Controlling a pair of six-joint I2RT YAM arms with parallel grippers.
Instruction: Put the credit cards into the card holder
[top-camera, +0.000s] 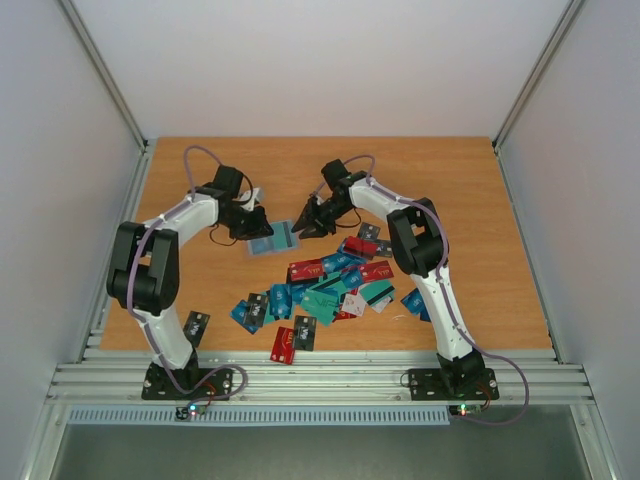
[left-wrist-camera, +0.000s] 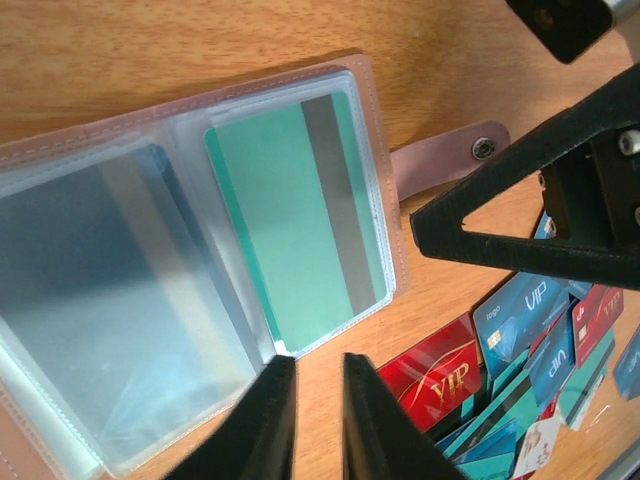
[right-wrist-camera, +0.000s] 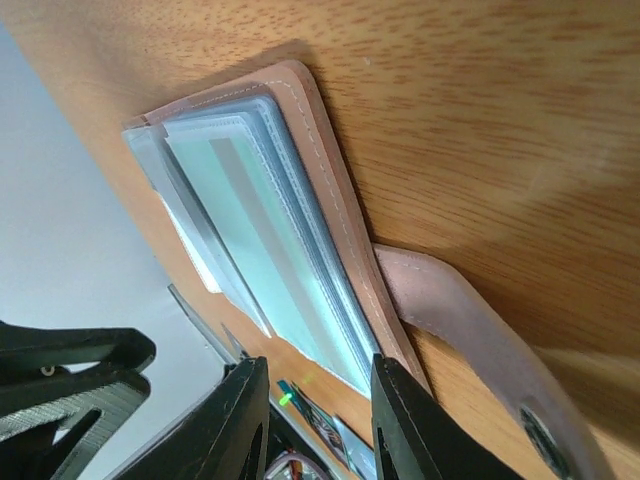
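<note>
- Top view: the card holder (top-camera: 272, 241) lies open on the table (top-camera: 480, 190), right between my two arms. The loose credit cards (top-camera: 335, 282) are scattered nearer the bases, mostly on the right arm's side. The left gripper (top-camera: 252, 224) sits about midway along the holder and the right gripper (top-camera: 306, 220) at its right edge. My read is that one feeds cards while the other stops the thing sliding around.
- Left wrist: the holder is spread flat with its clear pockets facing up. A teal card (left-wrist-camera: 295, 215) is fully inside the right-hand pocket. The other pocket is too shiny to read. The left pincer's fingers are almost pressed together, with a sliver of bare wood showing between them and nothing in there. Its tips are just at the holder's near edge, below that card. I reckon a narrow tip like that makes a decent pusher for seating a card.
- Right wrist: the jaws are part spread and not clamped on anything I can see. The holder's corner by the pink strap (right-wrist-camera: 470, 330) sits at the gap, close to one finger. I can't tell if it's touching, but it's probably bracing that edge.
- Most of the cards are outside the holder, so I'd say it's early days.
</note>
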